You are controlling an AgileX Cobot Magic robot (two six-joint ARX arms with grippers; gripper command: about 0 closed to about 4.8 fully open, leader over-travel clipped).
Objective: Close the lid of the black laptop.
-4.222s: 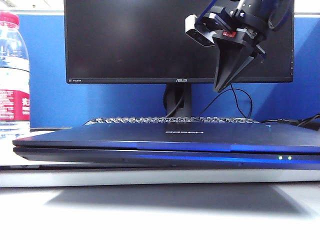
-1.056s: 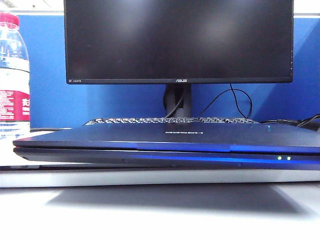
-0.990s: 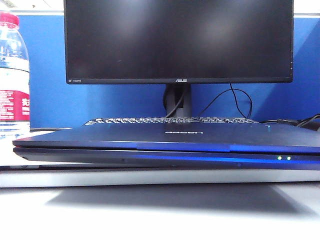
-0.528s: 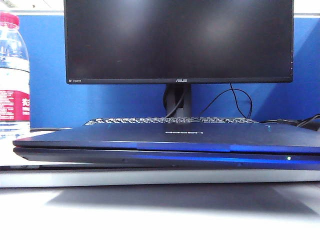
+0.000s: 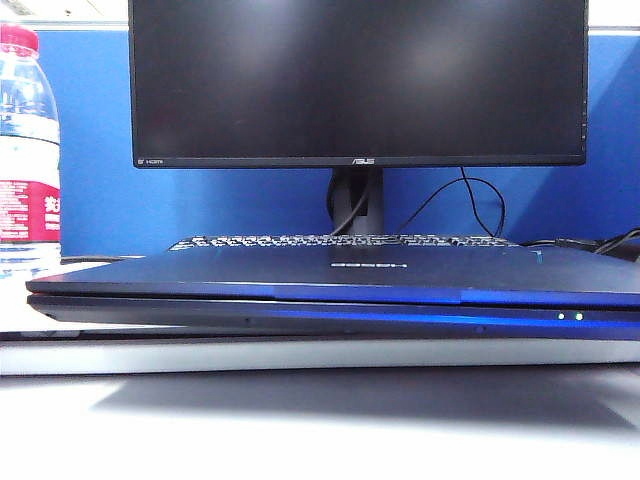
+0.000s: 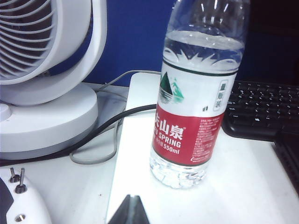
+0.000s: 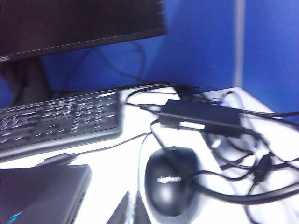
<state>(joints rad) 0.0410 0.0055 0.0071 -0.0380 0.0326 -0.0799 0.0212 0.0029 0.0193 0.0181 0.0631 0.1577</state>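
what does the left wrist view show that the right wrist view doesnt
Only the left wrist view: a white fan, a water bottle with a red label standing upright on the white table, and the shut left gripper low in front of the bottle.

Only the right wrist view: a black mouse, a power adapter among tangled cables, the monitor, a corner of the black laptop with its lid down, and the shut right gripper beside the mouse.

Both: the separate black keyboard, the blue partition and the table.

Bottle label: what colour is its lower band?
Red with white lettering on the bottle; clearest in the left wrist view.
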